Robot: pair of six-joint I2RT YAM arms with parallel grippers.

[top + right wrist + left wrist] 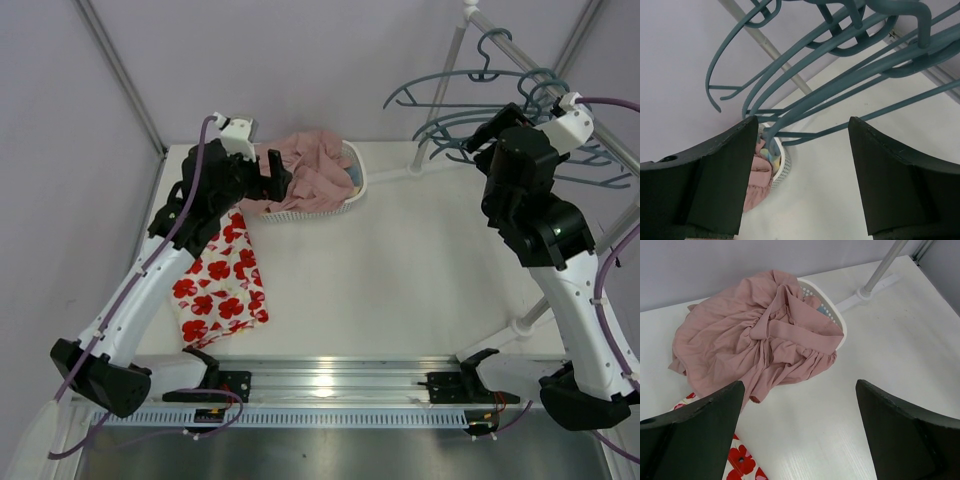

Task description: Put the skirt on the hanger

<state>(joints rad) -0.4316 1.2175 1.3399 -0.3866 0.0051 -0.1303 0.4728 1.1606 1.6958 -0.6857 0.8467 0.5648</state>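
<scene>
Looking at the right fingers (710, 170) first: they're apart, nothing clamped, with the teal hangers (912, 6) on the rack (771, 51) just past the tips. Left fingers (700, 435) are spread wide too, holding nothing, hovering over a pink garment (755, 340) spilling out of a white basket (836, 320). The skirt (222, 285) lies flat on the bench (400, 280) at the left side, partly under the left arm (150, 280), well apart from the hangers.

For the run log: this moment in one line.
skirt: on table, unheld | left arm: jaws open by pink garment | right arm: jaws open at hangers
</scene>
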